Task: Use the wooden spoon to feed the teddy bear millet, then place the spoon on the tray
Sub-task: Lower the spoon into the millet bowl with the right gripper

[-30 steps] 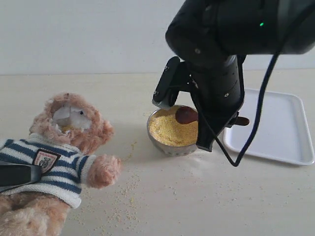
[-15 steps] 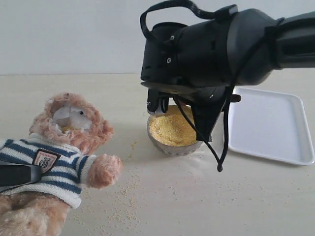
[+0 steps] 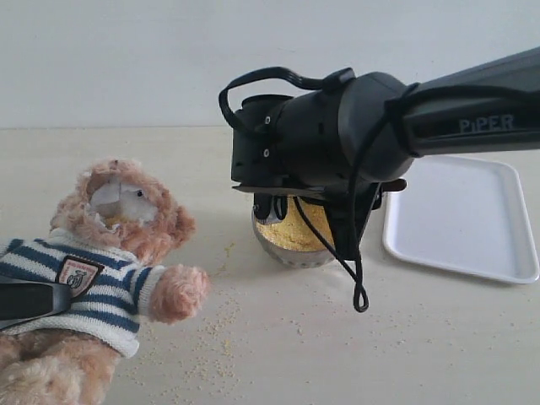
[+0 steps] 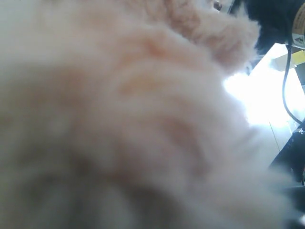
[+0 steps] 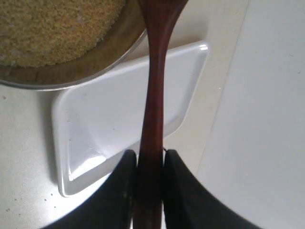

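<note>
Turning over the millet, the wooden spoon [image 5: 153, 95] is what has changed most. A second ago you could see its head resting on the grain from outside; since then the right arm has rolled its wrist and swung across, and the arm now hides it. The wrist camera shows the right claw [image 5: 150, 156] pinching the handle between its two fingers. The shaft runs out past the rim of the metal bowl [image 5: 95, 62], but the head is cut off, so you cannot tell whether it carries any millet [image 5: 52, 24].

That roll reads to me as the scoop itself, so the feeding has yet to come. The bowl sits mid-bench, with the tray [image 3: 472, 211] bare just beside it toward the right edge.

The bear [image 3: 126, 211] has not moved, lying back near the front left corner with loose grains [image 3: 211, 337] scattered on the bench [image 3: 380, 337] beside it. The left claw [image 3: 34, 301] rests against its sweater; only fur fills that camera, so you cannot tell how its fingers stand.

Keep the spoon level as you lift it out.
</note>
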Robot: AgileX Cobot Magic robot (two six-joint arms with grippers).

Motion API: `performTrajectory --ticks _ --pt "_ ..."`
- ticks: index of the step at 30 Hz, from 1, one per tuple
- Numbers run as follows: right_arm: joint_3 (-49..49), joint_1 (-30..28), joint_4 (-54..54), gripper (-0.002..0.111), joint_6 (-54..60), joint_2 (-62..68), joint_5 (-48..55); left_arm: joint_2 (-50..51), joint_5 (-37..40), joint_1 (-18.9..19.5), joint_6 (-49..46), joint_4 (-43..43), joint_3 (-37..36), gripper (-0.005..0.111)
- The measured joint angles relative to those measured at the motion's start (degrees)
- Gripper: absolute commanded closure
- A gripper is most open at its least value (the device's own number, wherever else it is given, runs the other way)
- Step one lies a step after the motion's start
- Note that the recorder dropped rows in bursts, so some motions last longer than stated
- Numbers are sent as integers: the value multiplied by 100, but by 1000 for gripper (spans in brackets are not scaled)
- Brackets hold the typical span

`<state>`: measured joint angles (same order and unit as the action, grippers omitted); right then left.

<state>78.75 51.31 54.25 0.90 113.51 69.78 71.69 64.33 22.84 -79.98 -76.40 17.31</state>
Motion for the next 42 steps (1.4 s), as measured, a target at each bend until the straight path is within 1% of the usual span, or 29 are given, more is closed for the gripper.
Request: performTrajectory --ticks 13,25,31,36,42 --pt "0 47 13 107 -90 277 -10 0 0 0 0 0 0 102" --pt "0 267 -531 107 -90 287 11 0 0 0 0 0 0 102" --pt "0 268 -1125 107 -135 82 -1 0 0 0 0 0 0 102" --pt "0 -23 -1775 107 -90 -373 2 0 0 0 0 0 0 102" --pt "0 -68 -2233 107 13 -408 2 0 0 0 0 0 0 102"
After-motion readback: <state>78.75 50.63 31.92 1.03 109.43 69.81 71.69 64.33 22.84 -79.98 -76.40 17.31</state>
